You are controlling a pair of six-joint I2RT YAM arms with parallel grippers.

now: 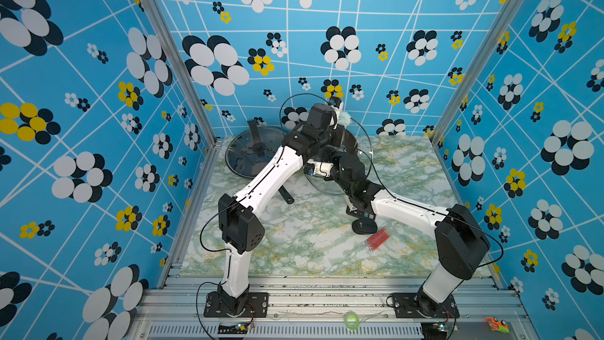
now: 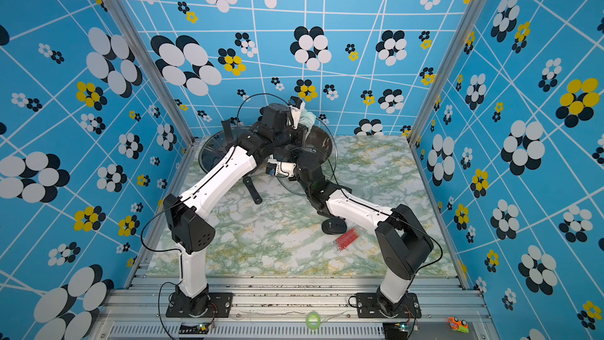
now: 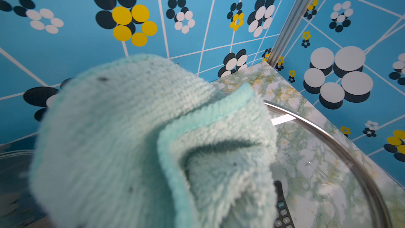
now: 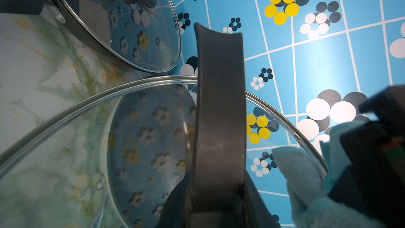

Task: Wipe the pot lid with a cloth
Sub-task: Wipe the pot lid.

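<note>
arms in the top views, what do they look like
The left arm and right arm match: white shell links between bulky black joint housings, black base plates, thin black cables looping alongside.

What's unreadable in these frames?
Left gripper: jaws buried in the cloth, left wrist view.
Whether cloth touches pot lid: they merely overlap in the right wrist view.
Calculator: cut off by cloth and frame edge, left wrist view.
Dark pan: mostly behind the arms, both top views.
</note>
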